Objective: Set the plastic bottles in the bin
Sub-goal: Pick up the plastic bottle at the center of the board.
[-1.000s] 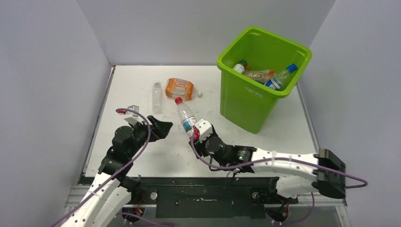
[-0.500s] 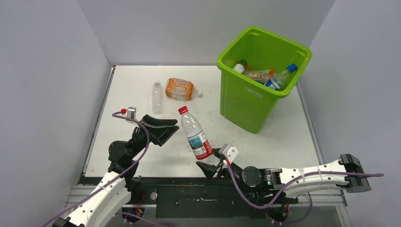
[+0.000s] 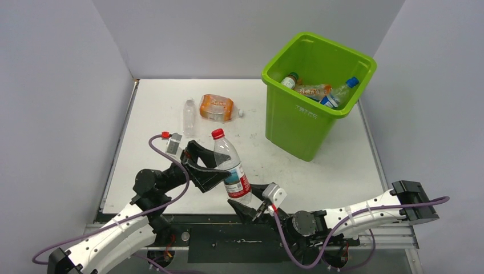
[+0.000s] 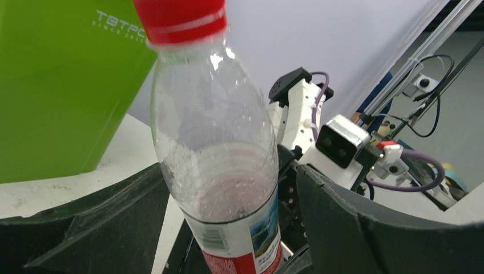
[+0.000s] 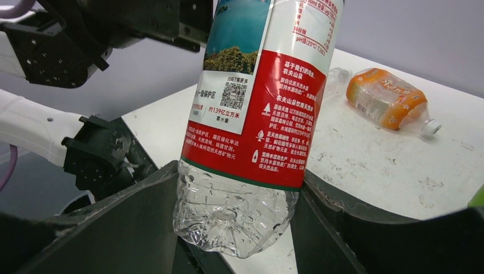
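Note:
A clear bottle with a red cap and red label (image 3: 229, 165) stands almost upright over the table's near edge. My right gripper (image 3: 246, 206) is shut on its crumpled base (image 5: 234, 214). My left gripper (image 3: 206, 169) is open, its jaws straddling the bottle's middle (image 4: 220, 171), with a small gap on the right side. The lime-green bin (image 3: 311, 117) stands at the back right and holds three bottles (image 3: 314, 89); its wall shows in the left wrist view (image 4: 57, 85). An orange-tinted bottle (image 3: 216, 107) and a small clear bottle (image 3: 189, 117) lie on the table.
Grey walls close the table on the left, back and right. The orange-tinted bottle also shows in the right wrist view (image 5: 385, 98). The right arm's white links (image 3: 365, 211) stretch along the near edge.
The right gripper pulled the bottle back to the near edge and stood it more upright. The left gripper swung right, and its open jaws came around the bottle.

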`<state>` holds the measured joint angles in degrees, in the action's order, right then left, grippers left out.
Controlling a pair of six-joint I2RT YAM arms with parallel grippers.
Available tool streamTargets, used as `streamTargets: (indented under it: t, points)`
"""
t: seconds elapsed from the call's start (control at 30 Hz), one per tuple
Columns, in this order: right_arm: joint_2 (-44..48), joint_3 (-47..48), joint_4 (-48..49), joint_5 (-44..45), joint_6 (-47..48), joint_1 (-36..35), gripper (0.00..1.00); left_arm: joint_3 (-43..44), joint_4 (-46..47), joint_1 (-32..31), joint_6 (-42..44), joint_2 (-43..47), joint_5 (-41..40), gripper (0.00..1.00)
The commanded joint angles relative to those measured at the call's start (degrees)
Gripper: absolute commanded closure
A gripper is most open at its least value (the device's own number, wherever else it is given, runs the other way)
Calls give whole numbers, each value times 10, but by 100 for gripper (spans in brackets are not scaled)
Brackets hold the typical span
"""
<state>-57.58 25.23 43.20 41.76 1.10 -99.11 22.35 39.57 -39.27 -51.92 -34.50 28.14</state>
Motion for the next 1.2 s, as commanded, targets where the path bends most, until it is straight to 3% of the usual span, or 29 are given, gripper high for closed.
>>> streamTargets:
  t: [0.0,0.3,0.37,0.43,0.57,0.6,0.67,0.87,1.0,1.17]
  points:
    - [7,0,67,29,9,0,95,19,-6,-32,27,-9,30,28]
    - [0,24,15,32,-4,-18,93,24,-1,-52,44,-29,24,71]
    - [5,47,-51,24,-31,-18,74,25,-13,-54,63,-23,9,87]
    - [9,75,-127,16,-61,-19,43,32,-61,-54,100,-6,-14,100]
    - [37,130,-275,-12,-116,-25,4,65,-174,-54,193,44,-56,100]
    - [48,147,-315,-25,-129,-26,0,75,-205,-54,220,55,-66,100]
    - [59,189,-393,-50,-153,-27,6,102,-268,-53,278,69,-85,100]
    - [70,341,-546,-79,-182,-26,6,163,-419,-53,460,66,-98,100]
    - [59,415,-547,-66,-168,-27,5,154,-432,-54,545,64,-91,100]
    - [-8,522,-585,43,-150,-26,4,101,-364,-53,559,72,-86,100]
